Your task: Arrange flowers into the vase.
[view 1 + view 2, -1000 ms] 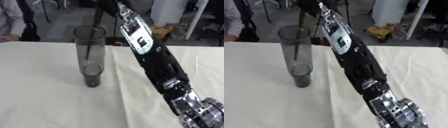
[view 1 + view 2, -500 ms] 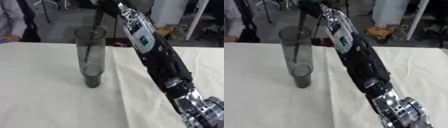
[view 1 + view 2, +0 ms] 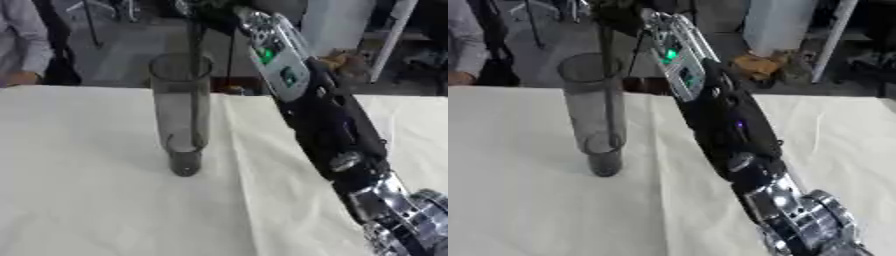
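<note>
A tall smoky glass vase [image 3: 181,112] stands upright on the cream tablecloth, left of centre. A thin dark flower stem [image 3: 608,47] runs straight down from the top edge through the vase's mouth and into its lower part. My right arm stretches from the lower right corner up to the top centre. There, my right hand [image 3: 619,11], dark and cut off by the picture's edge, is closed on the stem above the vase. The flower's head is out of view. My left hand shows in neither view.
The cream tablecloth [image 3: 87,195] covers the whole table, with a long fold [image 3: 238,155] running forward just right of the vase. The table's far edge [image 3: 96,86] lies close behind the vase. My right forearm [image 3: 328,125] crosses the table's right half.
My right forearm has shifted slightly to the right and turned a little. The stem stays inside the vase and the vase has not moved.
</note>
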Action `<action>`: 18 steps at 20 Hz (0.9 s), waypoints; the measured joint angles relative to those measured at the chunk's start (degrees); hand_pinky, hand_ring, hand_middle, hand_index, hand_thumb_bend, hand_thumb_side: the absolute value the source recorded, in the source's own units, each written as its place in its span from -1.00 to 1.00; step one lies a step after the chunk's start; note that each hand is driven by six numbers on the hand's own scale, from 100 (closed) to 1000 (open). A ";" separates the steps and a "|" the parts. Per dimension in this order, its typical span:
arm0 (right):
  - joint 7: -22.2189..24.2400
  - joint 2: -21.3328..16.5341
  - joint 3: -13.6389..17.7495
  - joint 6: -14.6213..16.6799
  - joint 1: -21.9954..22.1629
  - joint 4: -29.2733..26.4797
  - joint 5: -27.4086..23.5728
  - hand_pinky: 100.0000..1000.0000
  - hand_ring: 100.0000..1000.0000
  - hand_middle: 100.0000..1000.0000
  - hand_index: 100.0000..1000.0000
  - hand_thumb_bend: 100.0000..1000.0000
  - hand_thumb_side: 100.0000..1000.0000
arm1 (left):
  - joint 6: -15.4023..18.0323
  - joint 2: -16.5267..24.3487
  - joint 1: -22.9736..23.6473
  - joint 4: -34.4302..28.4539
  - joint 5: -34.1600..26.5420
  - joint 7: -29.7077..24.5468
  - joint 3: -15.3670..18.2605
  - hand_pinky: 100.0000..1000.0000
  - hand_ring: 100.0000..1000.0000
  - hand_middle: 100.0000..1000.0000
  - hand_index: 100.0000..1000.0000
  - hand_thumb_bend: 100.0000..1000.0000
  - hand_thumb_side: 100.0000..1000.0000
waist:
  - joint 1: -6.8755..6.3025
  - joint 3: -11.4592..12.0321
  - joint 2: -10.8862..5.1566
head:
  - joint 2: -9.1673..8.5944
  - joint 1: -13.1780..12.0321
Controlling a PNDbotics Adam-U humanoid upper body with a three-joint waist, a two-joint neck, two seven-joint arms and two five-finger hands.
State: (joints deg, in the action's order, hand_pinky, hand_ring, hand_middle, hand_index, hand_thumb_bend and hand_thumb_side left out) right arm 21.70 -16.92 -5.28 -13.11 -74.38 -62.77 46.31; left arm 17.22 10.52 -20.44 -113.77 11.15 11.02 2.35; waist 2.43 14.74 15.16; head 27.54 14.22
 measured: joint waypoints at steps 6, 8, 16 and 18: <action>3.86 -0.23 0.51 0.47 -0.23 -0.03 1.06 0.30 0.82 0.08 0.23 -0.40 1.00 | -0.06 0.00 0.16 0.00 0.00 0.03 0.00 0.39 0.72 0.88 0.92 -1.00 1.00 | 0.01 -0.20 -0.02 | 0.00 -0.03; 4.54 -0.57 0.54 0.53 -0.18 -0.04 1.07 0.30 0.82 0.08 0.21 -0.42 1.00 | -0.09 0.00 0.19 0.00 0.00 0.05 0.00 0.39 0.72 0.88 0.92 -1.00 1.00 | 0.00 -0.20 -0.02 | 0.00 -0.04; 5.70 -1.64 0.67 0.65 0.87 -0.93 1.04 0.29 0.81 0.04 0.18 -0.44 0.96 | -0.23 0.00 0.26 0.00 0.00 0.07 0.00 0.39 0.72 0.88 0.92 -1.00 1.00 | -0.23 -0.31 -0.02 | 0.00 -0.22; 5.84 -1.95 0.67 0.68 1.06 -1.51 1.00 0.29 0.81 0.03 0.17 -0.45 0.95 | -0.24 0.00 0.27 0.00 0.00 0.06 0.00 0.39 0.72 0.88 0.92 -1.00 1.00 | -0.24 -0.35 -0.03 | 0.00 -0.28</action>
State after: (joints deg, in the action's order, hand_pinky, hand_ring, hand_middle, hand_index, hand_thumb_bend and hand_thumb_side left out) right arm 27.54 -18.87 -4.61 -12.43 -73.32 -64.28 47.31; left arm 16.98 10.52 -20.16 -113.77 11.15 11.08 2.35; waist 2.19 14.39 15.13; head 27.54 13.94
